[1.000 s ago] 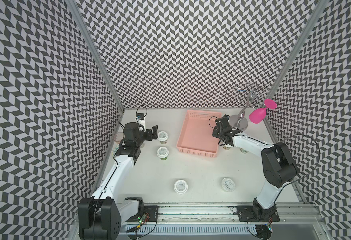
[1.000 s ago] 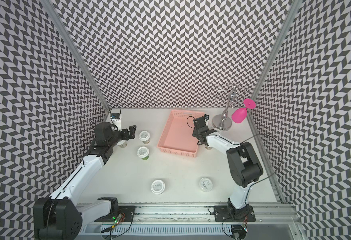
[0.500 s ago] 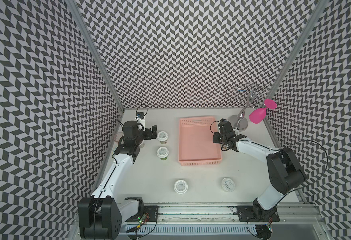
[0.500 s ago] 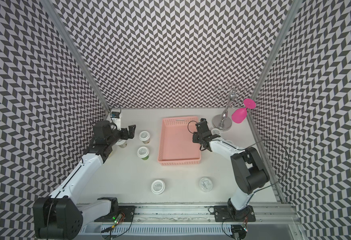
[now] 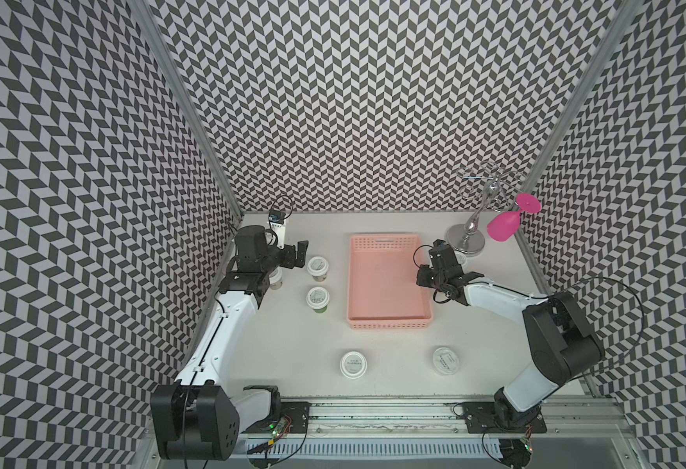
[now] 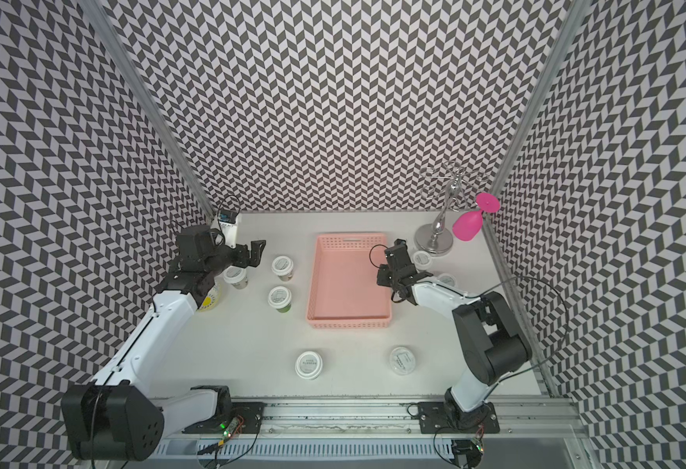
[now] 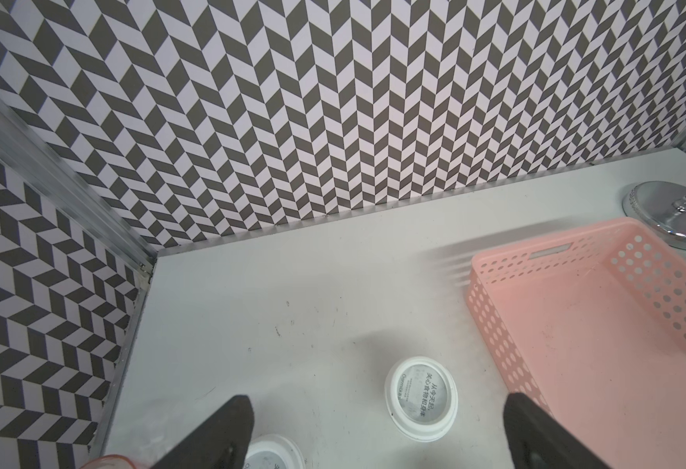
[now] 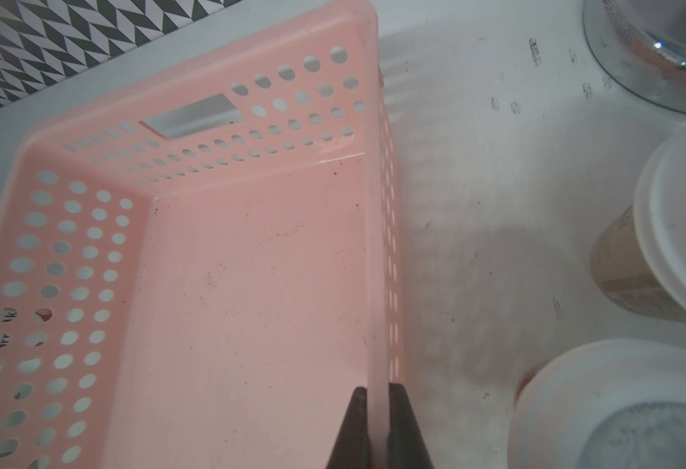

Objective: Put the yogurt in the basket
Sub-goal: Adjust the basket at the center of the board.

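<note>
Where the tabletop [image 5: 252, 365] runs closest to the arms' bases, two yogurt cups stand upright and well apart: a white-lidded cup [image 5: 353, 364] and a greyer-lidded cup [image 5: 445, 359]. Beyond them the salmon-pink perforated basket [image 5: 390, 323] sits flat on the tabletop, its long sides running near to far.

The right pincer [image 8: 377, 430] is clenched on the basket's right-hand wall about midway along (its wrist view shows the thin rim pinched between the two dark fingers [image 8: 355, 430]).

Left of the basket a green-labelled cup [image 5: 317, 297] stands near it, and a further cup [image 5: 317, 266] stands just beyond that one. The left pincer [image 5: 297, 255] hangs released with its jaws wide, just beside the further cup and not touching it. In its wrist view that cup [image 7: 420, 398] shows between the spread fingertips [image 7: 231, 418], closer to the one on the basket side. A half-hidden cup [image 6: 234, 275] stands under the left wrist.

Right of the basket, outside the gripped wall, a cup by the right arm [image 6: 446, 279] and a cup by the stand [image 6: 421, 258] sit near the right pincer. Every cup in view stands on the tabletop outside the basket.

Farthest back is a chrome glass stand [image 5: 466, 243], with a magenta wine glass [image 5: 503, 227] tilted beside its stem.
</note>
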Motion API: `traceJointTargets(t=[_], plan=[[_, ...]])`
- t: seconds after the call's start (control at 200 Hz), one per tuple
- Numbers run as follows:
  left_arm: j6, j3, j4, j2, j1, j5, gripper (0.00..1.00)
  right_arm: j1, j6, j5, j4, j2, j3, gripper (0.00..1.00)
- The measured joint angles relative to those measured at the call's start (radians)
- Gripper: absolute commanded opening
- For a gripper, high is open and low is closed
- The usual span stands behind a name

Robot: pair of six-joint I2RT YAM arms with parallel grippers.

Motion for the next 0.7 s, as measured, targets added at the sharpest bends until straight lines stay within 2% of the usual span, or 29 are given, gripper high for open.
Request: traceJointTargets(t=[0.13,0.456,0.696], plan=[[-0.003,0.006,-0.021,0.000,-0.013,-0.004,1.00,0.005,0.013,0.000,0.025,0.011,0.000,0.09],[-0.002,0.005,-0.029,0.051,-0.070,-0.017,1.00,0.014,0.006,0.004,0.048,0.029,0.006,0.37],[-0.002,0.010,-0.068,0.098,-0.095,-0.055,1.00,0.014,-0.018,0.039,0.015,0.012,0.018,0.46]])
